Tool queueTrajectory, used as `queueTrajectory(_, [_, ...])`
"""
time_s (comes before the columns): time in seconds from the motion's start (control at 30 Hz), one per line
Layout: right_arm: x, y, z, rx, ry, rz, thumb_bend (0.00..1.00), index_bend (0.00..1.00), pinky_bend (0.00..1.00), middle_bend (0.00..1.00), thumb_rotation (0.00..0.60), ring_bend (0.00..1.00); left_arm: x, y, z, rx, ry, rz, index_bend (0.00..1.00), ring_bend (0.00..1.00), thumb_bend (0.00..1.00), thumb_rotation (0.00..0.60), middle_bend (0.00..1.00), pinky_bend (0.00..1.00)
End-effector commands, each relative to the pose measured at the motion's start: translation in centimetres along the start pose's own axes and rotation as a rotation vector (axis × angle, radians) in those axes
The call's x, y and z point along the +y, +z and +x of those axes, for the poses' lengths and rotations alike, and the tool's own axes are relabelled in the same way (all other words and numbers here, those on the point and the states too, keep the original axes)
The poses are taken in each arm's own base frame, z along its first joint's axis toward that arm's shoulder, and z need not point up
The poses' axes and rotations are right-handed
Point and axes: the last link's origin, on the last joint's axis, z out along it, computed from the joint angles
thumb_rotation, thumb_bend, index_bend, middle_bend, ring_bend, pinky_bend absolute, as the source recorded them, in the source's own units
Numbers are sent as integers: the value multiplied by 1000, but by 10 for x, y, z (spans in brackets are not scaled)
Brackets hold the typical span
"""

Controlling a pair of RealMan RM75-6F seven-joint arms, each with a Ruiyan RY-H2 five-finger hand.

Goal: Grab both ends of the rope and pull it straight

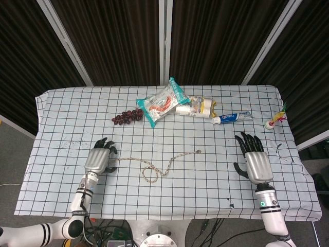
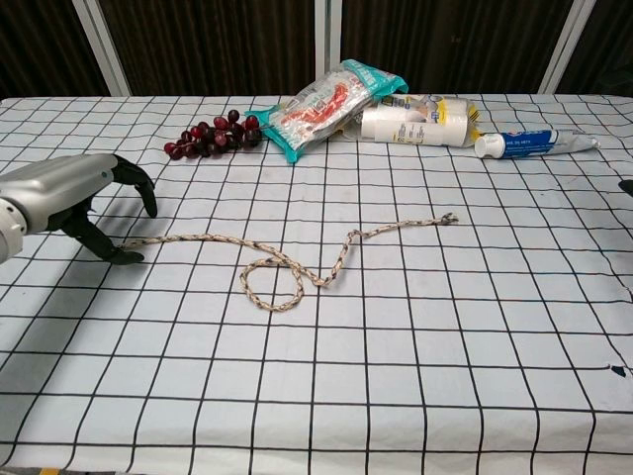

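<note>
A thin braided rope (image 1: 154, 167) lies on the checked tablecloth (image 1: 205, 175) with a small loop (image 2: 270, 285) near its middle. Its left end (image 2: 134, 240) sits by my left hand (image 1: 99, 157), and its right end (image 1: 199, 151) lies free. In the chest view my left hand (image 2: 69, 193) arches over that left end with its fingers apart. The thumb tip (image 2: 121, 256) is down on the cloth beside the rope, and nothing is held. My right hand (image 1: 254, 160) hovers palm down with its fingers spread, well to the right of the rope's right end.
Along the far side lie dark grapes (image 1: 127, 117), a snack packet (image 1: 162, 103), a white and yellow pack (image 1: 198, 107) and a toothpaste tube (image 1: 232, 118). A small coloured toy (image 1: 275, 121) sits near the right edge.
</note>
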Motion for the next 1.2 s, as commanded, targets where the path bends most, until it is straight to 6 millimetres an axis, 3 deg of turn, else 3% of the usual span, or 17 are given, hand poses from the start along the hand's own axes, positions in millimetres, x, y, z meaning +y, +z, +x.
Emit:
queueTrajectory(0.03, [0, 1, 0, -2, 1, -2, 262, 96, 0, 0, 600, 0, -2, 2, -1, -3, 22, 16, 422, 0, 192, 600, 189, 96])
queueTrajectory(1.2, [6, 10, -11, -40, 13, -27, 261, 118, 0, 0, 600, 0, -1, 9, -10, -49, 71, 53, 534, 0, 347, 600, 236, 99])
